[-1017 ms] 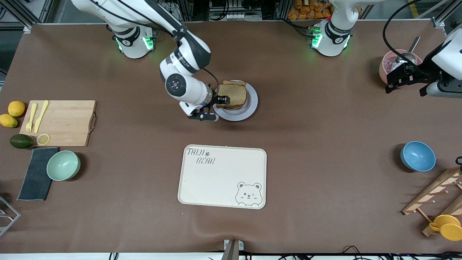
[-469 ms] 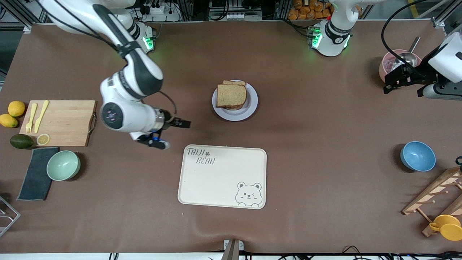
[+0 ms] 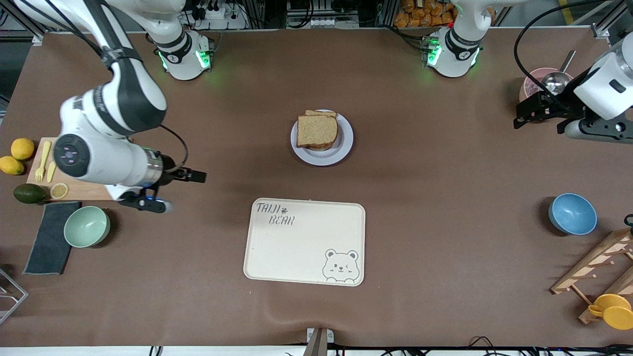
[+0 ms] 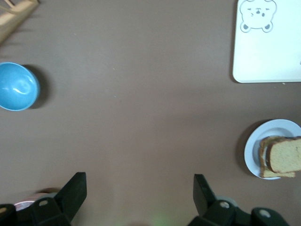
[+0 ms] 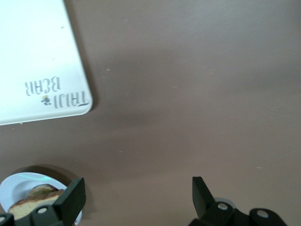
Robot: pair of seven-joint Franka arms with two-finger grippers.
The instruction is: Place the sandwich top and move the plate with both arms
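Pulling well clear now, the right gripper [image 3: 184,184] hangs over bare table by the wooden cutting board [image 3: 94,163], fingers spread wide and holding nothing. 1 second ago it sat right at the sandwich, pinching the top slice; half a second ago it was already swinging off toward the right arm's end of the table. So the sandwich top [image 3: 317,130] is released and lies flat on the stack, on the plate [image 3: 344,143], which sits farther from the front camera than the cream tray [image 3: 304,242]. In the left wrist view, the slice sits shifted to one side over the layers beneath it. By my reading, step 1 is done. The left gripper [image 3: 539,112], over the table near the pink bowl [image 3: 531,86], is fully open and empty too; it has edged only slightly toward the middle. What is left, I judge, is the 2-arm carry: both grippers need to come in at the plate's rim.
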